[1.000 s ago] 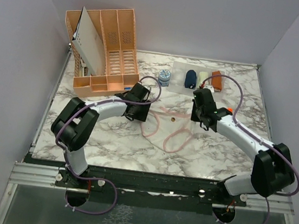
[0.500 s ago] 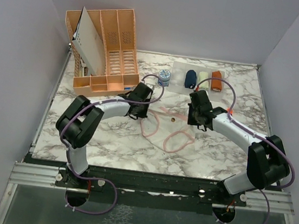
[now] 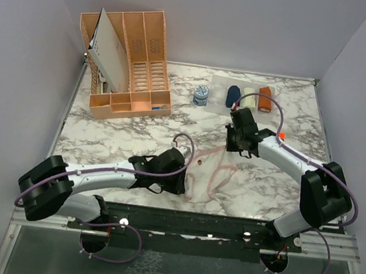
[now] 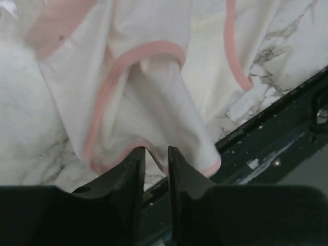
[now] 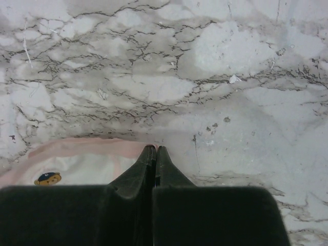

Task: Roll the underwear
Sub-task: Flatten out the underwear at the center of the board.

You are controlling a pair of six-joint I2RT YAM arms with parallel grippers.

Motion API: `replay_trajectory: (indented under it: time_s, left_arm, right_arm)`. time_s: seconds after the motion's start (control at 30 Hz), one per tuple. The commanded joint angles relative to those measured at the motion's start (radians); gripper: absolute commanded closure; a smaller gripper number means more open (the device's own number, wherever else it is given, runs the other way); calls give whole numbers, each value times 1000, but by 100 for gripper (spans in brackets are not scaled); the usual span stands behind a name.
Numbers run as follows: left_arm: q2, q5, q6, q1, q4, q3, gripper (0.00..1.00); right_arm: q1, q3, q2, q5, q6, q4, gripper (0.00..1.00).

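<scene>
The whitish-pink underwear (image 3: 210, 172) with pink edging lies stretched across the marble table (image 3: 123, 136) between my two grippers. Near the table's front edge, my left gripper (image 3: 179, 180) is opening at a fold of its pink-edged hem (image 4: 154, 128); cloth shows between the fingertips (image 4: 134, 160). My right gripper (image 3: 233, 142) is shut on the pink waistband (image 5: 87, 146) at the cloth's far right corner, next to a small bear print (image 5: 47, 178). The navy underwear (image 3: 232, 96) sits rolled at the back of the table.
A cream bundle (image 3: 248, 97) and a rust-orange bundle (image 3: 265, 98) lie beside the navy roll. A small blue-and-white jar (image 3: 201, 96) stands left of them. An orange divided organizer (image 3: 129, 60) fills the back left. The dark front rail (image 4: 287, 133) runs close to my left gripper.
My left gripper shut on the cloth near the organizer, then swung to the front edge, dragging that side of the underwear along. The right gripper shifted slightly left, still shut.
</scene>
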Motion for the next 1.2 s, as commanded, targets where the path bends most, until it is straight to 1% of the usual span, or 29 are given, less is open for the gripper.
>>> replay_trajectory:
  time_s: [0.0, 0.07, 0.1, 0.13, 0.17, 0.23, 0.37, 0.47, 0.5, 0.6, 0.73, 0.9, 0.97, 1.03, 1.17]
  left_arm:
    - [-78, -132, -192, -45, -161, -34, 52]
    - [-103, -242, -202, -44, -248, -10, 37]
    - [-118, -288, -199, -41, -279, 8, 29]
    - [-127, -321, -189, -32, -300, 28, 22]
    - [-134, -335, -173, -19, -306, 44, 18]
    - [-132, -338, -126, 26, -307, 76, 16]
    - [-95, -310, -32, 117, -290, 127, 15]
    - [-39, -235, 46, 194, -225, 144, 15]
    - [-9, -209, 71, 220, -209, 158, 17]
    - [80, -180, 145, 227, -197, 210, 22]
    - [149, -133, 218, 228, -145, 233, 23]
    - [194, -91, 243, 229, -116, 248, 24]
    - [216, -94, 244, 229, -119, 251, 26]
    - [251, -102, 245, 230, -129, 260, 32]
    - [313, -72, 245, 228, -120, 262, 38]
  right_arm:
    - [-4, 59, 52, -36, -37, 7, 99]
    - [-4, 74, 66, -43, -39, -1, 99]
    - [-4, 76, 70, -47, -40, -2, 99]
    - [-4, 78, 73, -51, -41, -5, 99]
    - [-4, 81, 76, -54, -41, -9, 100]
    - [-4, 86, 82, -61, -41, -14, 100]
    - [-3, 92, 89, -73, -41, -25, 100]
    - [-3, 87, 89, -78, -37, -26, 100]
    - [-4, 87, 91, -82, -37, -26, 100]
    - [-4, 89, 97, -91, -37, -33, 100]
    - [-3, 91, 101, -95, -39, -37, 100]
    - [-3, 98, 110, -110, -40, -37, 100]
    - [-4, 99, 111, -110, -41, -37, 100]
    - [-4, 99, 112, -113, -43, -36, 100]
    - [-4, 100, 120, -125, -46, -32, 100]
